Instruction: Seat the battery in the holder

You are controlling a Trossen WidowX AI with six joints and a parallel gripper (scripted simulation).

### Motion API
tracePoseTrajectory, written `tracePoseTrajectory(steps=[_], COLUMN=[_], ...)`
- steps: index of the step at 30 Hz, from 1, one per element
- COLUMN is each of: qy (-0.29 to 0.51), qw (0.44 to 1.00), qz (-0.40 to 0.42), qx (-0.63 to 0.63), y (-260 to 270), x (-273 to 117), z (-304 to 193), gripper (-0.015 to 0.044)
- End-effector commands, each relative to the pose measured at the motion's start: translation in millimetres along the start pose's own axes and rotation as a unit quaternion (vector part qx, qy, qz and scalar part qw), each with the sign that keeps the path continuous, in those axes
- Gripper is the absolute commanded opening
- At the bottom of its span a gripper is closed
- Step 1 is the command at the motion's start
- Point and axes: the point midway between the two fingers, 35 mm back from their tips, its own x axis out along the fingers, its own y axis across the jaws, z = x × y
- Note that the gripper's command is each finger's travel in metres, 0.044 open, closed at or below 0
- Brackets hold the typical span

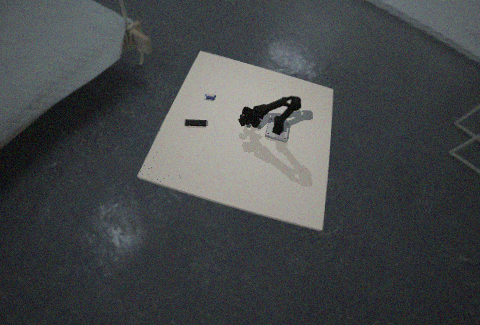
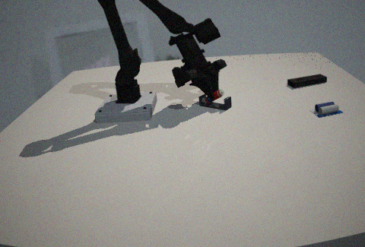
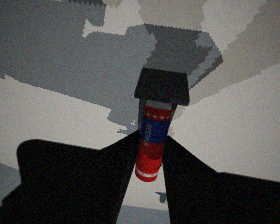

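Note:
The red and blue battery (image 2: 217,94) (image 3: 154,131) is held between the fingers of my gripper (image 1: 243,122) (image 3: 151,137), which is shut on it. The black holder (image 2: 227,103) (image 3: 162,86) stands on the pale board under the fingers. In the exterior view the battery is tilted. Its flat end is low inside the holder by the near-base wall, and its terminal end is raised above the floor of the holder, short of the far wall. In the wrist view the flat end is close to the top wall. The spring is hidden there, and the lip cannot be made out.
A long black block (image 1: 196,123) (image 2: 307,81) lies on the pale board (image 1: 220,161) (image 2: 182,183), beyond the holder. A small blue and white item with cylinders (image 1: 210,97) (image 2: 328,109) lies near it. The arm's grey base plate (image 2: 125,112) stands behind the gripper.

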Motion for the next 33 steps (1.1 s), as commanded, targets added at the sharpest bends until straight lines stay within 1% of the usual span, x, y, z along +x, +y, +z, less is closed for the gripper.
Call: tracePoseTrajectory(steps=[1, 8, 33], qy=[-0.006, -0.012, -0.104], qw=[1.0, 1.0, 0.994], qz=[-0.001, 0.0, 0.013], qx=[-0.002, -0.003, -0.017], y=[0.2, 0.2, -0.8], x=[-1.9, -2.3, 5.6], z=[6.9, 8.4, 3.9], gripper=[0.0064, 0.0064, 0.0064])
